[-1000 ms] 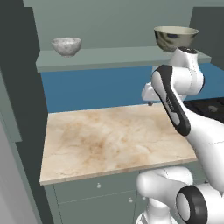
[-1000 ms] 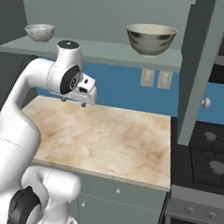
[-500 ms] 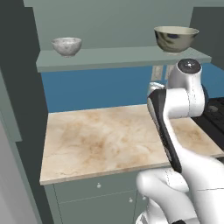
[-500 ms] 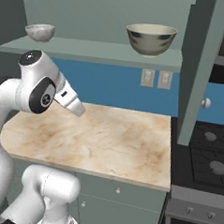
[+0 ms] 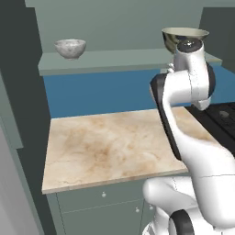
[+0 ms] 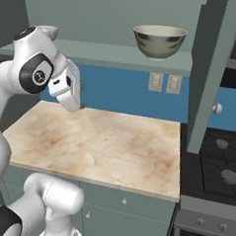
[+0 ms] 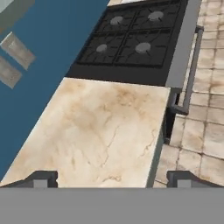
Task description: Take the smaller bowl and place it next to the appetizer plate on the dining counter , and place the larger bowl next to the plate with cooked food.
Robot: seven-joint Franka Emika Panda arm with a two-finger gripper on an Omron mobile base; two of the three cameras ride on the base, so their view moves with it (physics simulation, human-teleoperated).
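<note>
The smaller bowl point(image 5: 70, 47), whitish and speckled, stands at the left of a grey-green wall shelf point(image 5: 114, 60). The larger bowl point(image 6: 160, 41), cream inside and dark-patterned outside, stands on the same shelf further right; in the left base view the larger bowl point(image 5: 176, 36) is partly behind my arm. My gripper point(image 6: 75, 106) hangs over the back left of the marbled worktop, well below the shelf and apart from both bowls. In the hand view the gripper point(image 7: 113, 178) is open, its fingertips point(image 7: 43, 178) wide apart with nothing between them. The appetizer plate, the plate with cooked food and the dining counter are out of view.
A short marbled worktop point(image 6: 98, 143) on grey-green cabinets lies below the shelf, with a blue wall behind it. A black stove point(image 6: 218, 165) adjoins it on the right, and a tall cabinet panel point(image 6: 212, 71) rises beside the larger bowl. Wall outlets point(image 6: 164, 83) sit under that bowl.
The arm has swung and lifted its elbow; the hand has turned from pointing down to pointing slantwise to the right over the worktop. The bowls have not moved.
</note>
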